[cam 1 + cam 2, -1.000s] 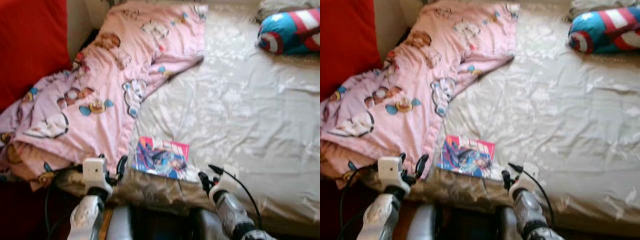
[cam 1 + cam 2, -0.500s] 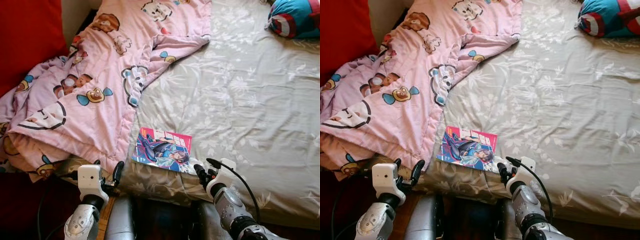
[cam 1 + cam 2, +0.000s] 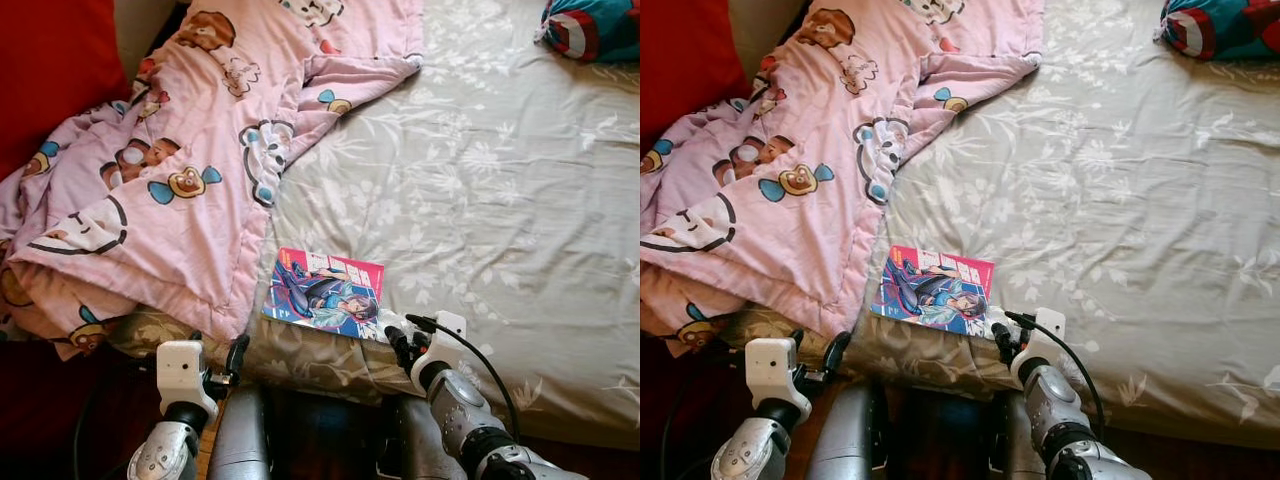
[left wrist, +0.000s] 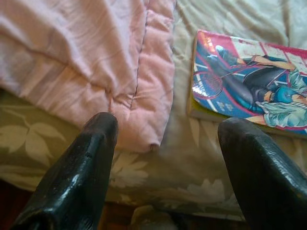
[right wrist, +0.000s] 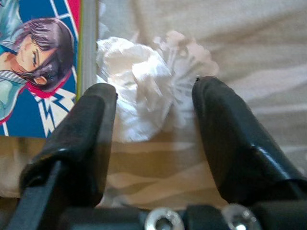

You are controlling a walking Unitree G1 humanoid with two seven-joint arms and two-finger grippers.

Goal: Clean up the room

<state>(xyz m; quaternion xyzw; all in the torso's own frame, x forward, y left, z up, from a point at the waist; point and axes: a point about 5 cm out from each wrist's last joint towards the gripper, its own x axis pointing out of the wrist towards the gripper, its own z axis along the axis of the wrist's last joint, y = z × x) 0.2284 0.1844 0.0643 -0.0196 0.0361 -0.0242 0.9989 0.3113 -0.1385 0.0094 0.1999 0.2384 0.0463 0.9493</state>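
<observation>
A colourful comic book (image 3: 325, 293) lies flat on the grey floral bedsheet (image 3: 480, 190) near the bed's front edge. A crumpled white tissue (image 5: 139, 81) rests against the book's right corner. My right gripper (image 3: 403, 333) is open at the bed edge, one finger on each side of the tissue, which it does not clamp. My left gripper (image 3: 215, 352) is open, low before the bed edge, below the pink blanket's hem (image 4: 144, 96) and left of the book (image 4: 249, 81).
A pink cartoon blanket (image 3: 180, 170) is bunched over the bed's left side and hangs over the edge. A blue and red cushion (image 3: 590, 25) lies at the far right corner. A red surface (image 3: 50, 70) stands at the far left.
The camera has shifted and the picture has sharpened. My left gripper sits slightly lower. My right gripper stays by the book's corner.
</observation>
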